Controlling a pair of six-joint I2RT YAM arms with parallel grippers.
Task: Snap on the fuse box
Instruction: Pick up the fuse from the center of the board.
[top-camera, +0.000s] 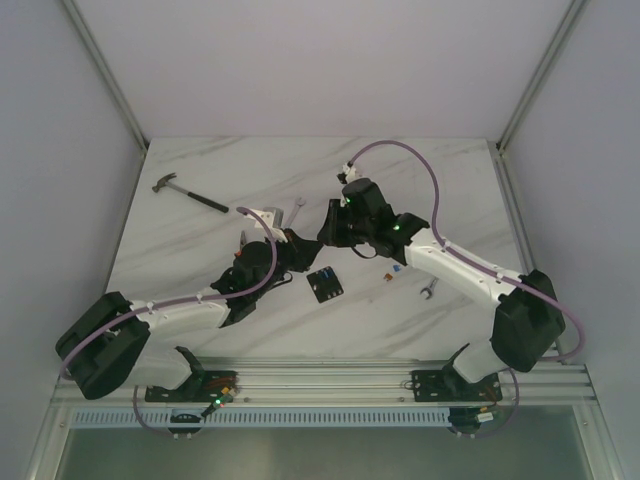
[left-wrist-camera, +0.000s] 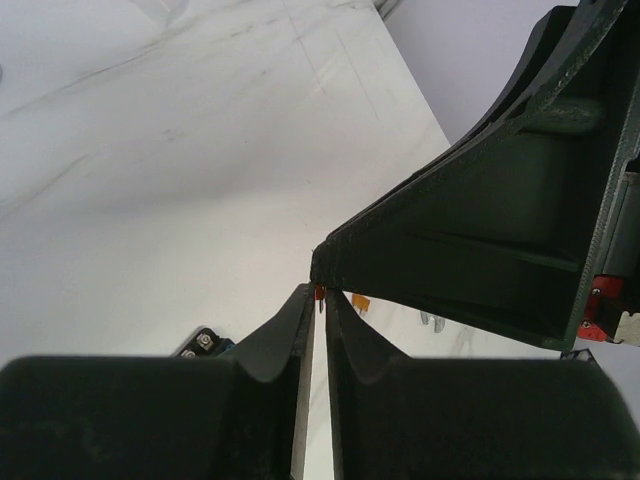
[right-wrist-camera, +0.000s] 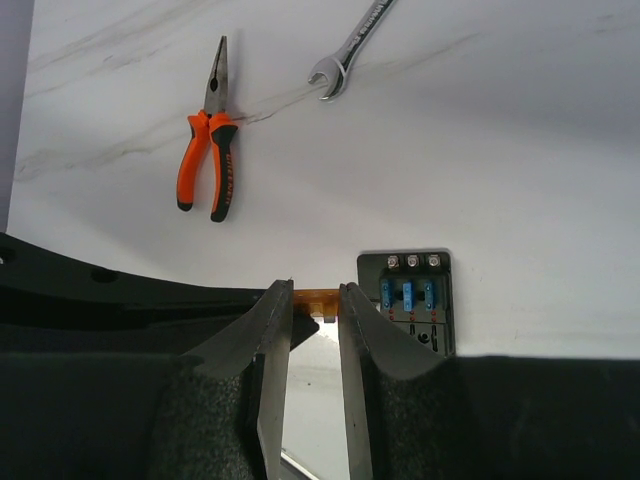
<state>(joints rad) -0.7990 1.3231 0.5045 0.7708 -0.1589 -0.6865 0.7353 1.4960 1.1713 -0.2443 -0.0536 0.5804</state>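
Between the two arms, flat on the table (top-camera: 180, 255), the fuse box (top-camera: 323, 284) lies with its long axis slanted, just base-side of both fingertip sets. We see the right gripper (right-wrist-camera: 312, 302) pinching an amber fuse (right-wrist-camera: 312, 297), with the box just right of its tips. The left gripper (left-wrist-camera: 318, 303) is nearly pressed together; we can't tell if it grips anything.

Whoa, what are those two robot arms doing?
Their grippers are tip to tip above the table. The right gripper is pinching a tiny amber fuse between its fingertips. The left gripper has its tips almost together right at that spot, but it is unclear whether it grips the fuse too. The black fuse box lies flat on the table close by, with three blue fuses in it. The orange pliers and a wrench lie farther off, with nothing touching them.
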